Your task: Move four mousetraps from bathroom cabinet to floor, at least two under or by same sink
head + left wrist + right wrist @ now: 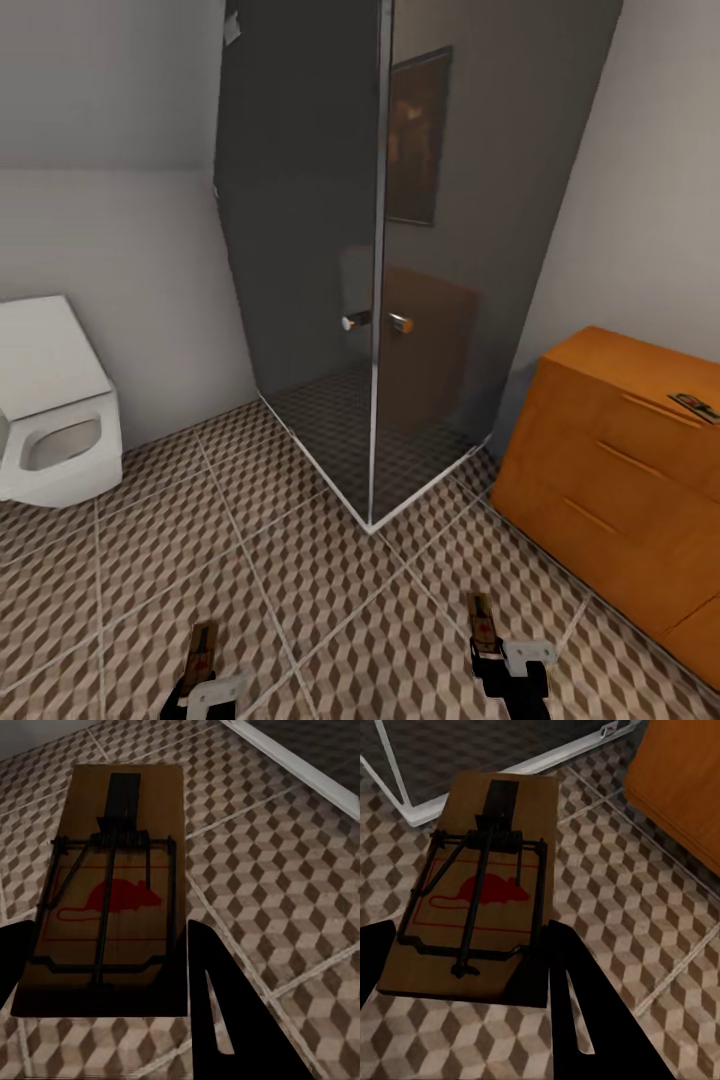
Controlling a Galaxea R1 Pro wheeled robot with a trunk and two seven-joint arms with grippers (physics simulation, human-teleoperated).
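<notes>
- Each arm carries a trap out over the bathroom floor (300,560): the left pincer (205,690) is closed on the left mousetrap (200,648), and the right pincer (505,668) is closed on the right mousetrap (482,622).
- Both boards stick straight out ahead of their pincers, long axis in line with the fingers and away from the robot, held by the near end.
- Neither touches the tiles; each hangs above them, and the coming move, as I judge it, is a turn to the left.
- No sink shows from where I stand, so which arm is nearer to it I cannot tell.
- The right arm is the nearer to the cabinet (620,450), where another mousetrap (698,405) lies on the top by the far right edge.
- The wrist views add what the head view cannot: the left mousetrap (105,892) and right mousetrap (484,889) lie face up, red mouse print and dark wire showing, with a dark finger (217,1012) (577,1012) at the board's side.
- The head view alone gives the toilet (55,410).
</notes>
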